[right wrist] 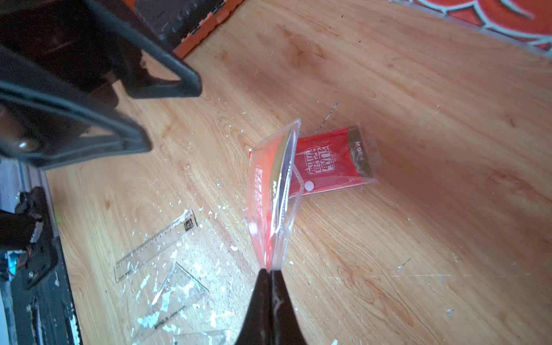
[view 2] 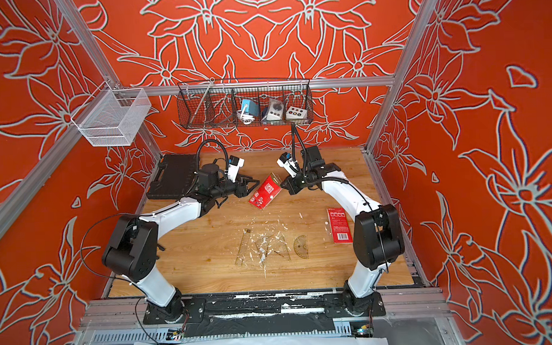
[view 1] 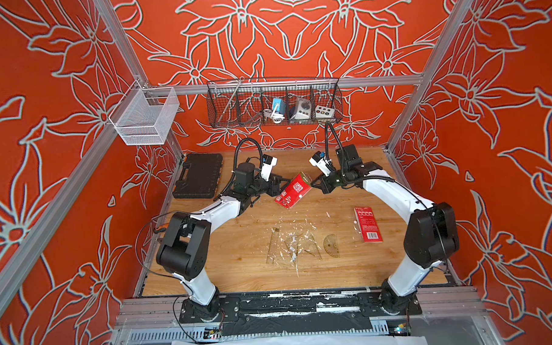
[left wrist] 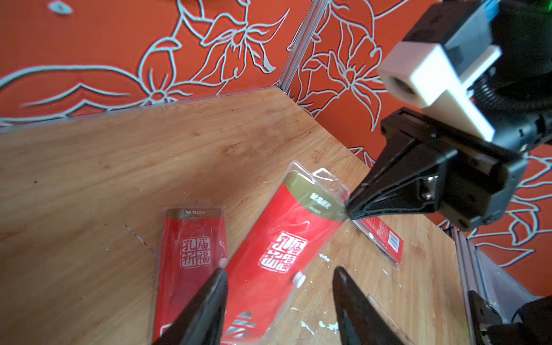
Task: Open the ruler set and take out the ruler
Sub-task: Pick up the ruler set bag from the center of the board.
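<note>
Right gripper (right wrist: pixel 270 272) tight on ruler set (right wrist: pixel 265 191) edge; left gripper (left wrist: pixel 279 270) half-open, seemingly empty.

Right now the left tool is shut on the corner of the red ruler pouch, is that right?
No, the right tool is shut on the red ruler pouch corner; the right wrist view shows it. The left tool stands open.

White shells on the left arm (view 1: pixel 213 210) and the right arm (view 1: pixel 392 191) alike, and big black joints (view 1: pixel 182 243) bulged at the bends. A black ribbed hose (view 1: pixel 374 177) ran along the casing. White camera blocks (view 1: pixel 268 165) topped the wrists. The fingers (left wrist: pixel 206 307) were black and triangular, and silver screws (left wrist: pixel 430 186) glinted on the right gripper (left wrist: pixel 348 206).
</note>
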You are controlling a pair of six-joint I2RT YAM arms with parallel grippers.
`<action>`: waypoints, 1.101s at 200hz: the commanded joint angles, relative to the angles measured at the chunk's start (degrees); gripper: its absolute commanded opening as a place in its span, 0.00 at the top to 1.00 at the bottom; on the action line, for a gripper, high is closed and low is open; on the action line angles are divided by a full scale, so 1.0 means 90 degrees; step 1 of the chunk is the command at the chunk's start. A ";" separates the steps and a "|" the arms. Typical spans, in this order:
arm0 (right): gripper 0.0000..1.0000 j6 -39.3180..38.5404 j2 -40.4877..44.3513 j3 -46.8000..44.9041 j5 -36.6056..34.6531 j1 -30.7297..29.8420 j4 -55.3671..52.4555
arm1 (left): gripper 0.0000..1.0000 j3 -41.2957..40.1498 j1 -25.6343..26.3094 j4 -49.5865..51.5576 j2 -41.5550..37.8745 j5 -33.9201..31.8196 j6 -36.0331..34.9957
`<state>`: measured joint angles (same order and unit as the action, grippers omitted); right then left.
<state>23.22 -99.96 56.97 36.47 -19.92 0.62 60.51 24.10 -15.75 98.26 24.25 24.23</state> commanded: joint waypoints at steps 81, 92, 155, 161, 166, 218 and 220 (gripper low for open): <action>1.00 -0.2897 0.0409 0.2027 -0.0112 -0.0024 -0.2715 | 0.43 -0.0219 -0.0442 -0.0452 -0.0677 0.0762 -0.1083; 1.00 -0.3203 0.0385 0.2237 -0.0112 -0.0025 -0.3018 | 0.43 -0.0229 -0.0484 -0.0675 -0.0602 0.0982 -0.1307; 1.00 -0.4516 0.0257 0.2868 -0.0136 -0.0021 -0.4114 | 0.42 0.0114 -0.0855 -0.1079 0.0211 0.2086 -0.2640; 1.00 -0.4565 0.0252 0.2885 -0.0125 -0.0022 -0.4149 | 0.43 0.0139 -0.0879 -0.1063 0.0266 0.2190 -0.2770; 1.00 -0.4596 0.0269 0.2893 -0.0109 -0.0023 -0.4175 | 0.42 0.0158 -0.0895 -0.1055 0.0321 0.2282 -0.2885; 1.00 -0.4777 0.0462 0.2837 0.0037 -0.0020 -0.4246 | 0.42 0.0643 -0.0919 -0.0189 0.0847 0.3067 -0.4042; 1.00 -0.4778 0.0470 0.2832 0.0044 -0.0022 -0.4248 | 0.42 0.0660 -0.0920 -0.0180 0.0854 0.3104 -0.4062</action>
<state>-16.45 -97.60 81.58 35.83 -19.92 -35.88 64.23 15.90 -20.88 104.49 45.87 -4.67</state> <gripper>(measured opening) 0.044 0.578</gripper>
